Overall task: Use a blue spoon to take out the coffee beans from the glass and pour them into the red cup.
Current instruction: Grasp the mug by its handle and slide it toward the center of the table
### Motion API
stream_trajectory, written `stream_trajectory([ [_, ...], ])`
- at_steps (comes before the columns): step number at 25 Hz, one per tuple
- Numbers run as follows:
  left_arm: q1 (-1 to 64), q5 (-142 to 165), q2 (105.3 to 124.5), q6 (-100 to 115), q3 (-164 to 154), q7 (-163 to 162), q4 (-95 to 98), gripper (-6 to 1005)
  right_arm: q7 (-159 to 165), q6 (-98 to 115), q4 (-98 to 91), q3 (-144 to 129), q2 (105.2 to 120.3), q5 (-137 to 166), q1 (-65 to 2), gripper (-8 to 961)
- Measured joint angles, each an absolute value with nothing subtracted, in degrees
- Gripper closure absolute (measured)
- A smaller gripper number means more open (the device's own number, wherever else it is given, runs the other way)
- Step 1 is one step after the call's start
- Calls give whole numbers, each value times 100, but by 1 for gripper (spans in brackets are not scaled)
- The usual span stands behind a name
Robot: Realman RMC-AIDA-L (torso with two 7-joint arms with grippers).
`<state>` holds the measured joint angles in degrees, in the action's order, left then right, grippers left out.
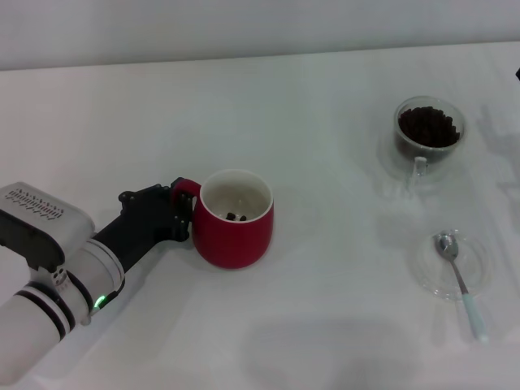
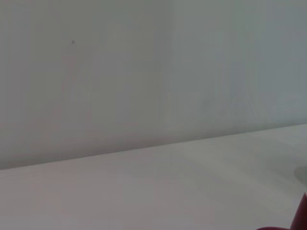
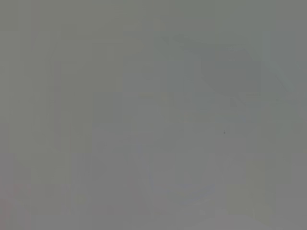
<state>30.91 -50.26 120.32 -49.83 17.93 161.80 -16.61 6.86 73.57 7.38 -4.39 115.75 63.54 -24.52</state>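
One squat deep-red mug with a white inside (image 1: 236, 219), left of centre, holds about two dark coffee beans (image 1: 237, 216). At upper right stands one clear glass mug (image 1: 428, 134) heaped with beans beyond counting. At lower right, one silver teaspoon with a pale-blue handle (image 1: 459, 279) lies on one flat clear glass saucer (image 1: 479, 264).

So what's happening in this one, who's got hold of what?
The left end effector is at the handle of the red cup, which holds only a few coffee beans. The blue spoon lies untouched on a clear saucer over on the robot's right, and the glass behind it is full of beans. The right arm is out of view.
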Motion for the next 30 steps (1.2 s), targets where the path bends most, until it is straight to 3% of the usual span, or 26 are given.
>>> stream_trajectory([
  [29, 2907, -4721, 12002, -5043, 1803, 16180, -1661, 781, 686, 7411, 738, -439, 11575, 6354, -2385, 84],
  [30, 2907, -4721, 12000, -5047, 1799, 16180, -1661, 742, 686, 7425, 738, -439, 11575, 6354, -2382, 84],
])
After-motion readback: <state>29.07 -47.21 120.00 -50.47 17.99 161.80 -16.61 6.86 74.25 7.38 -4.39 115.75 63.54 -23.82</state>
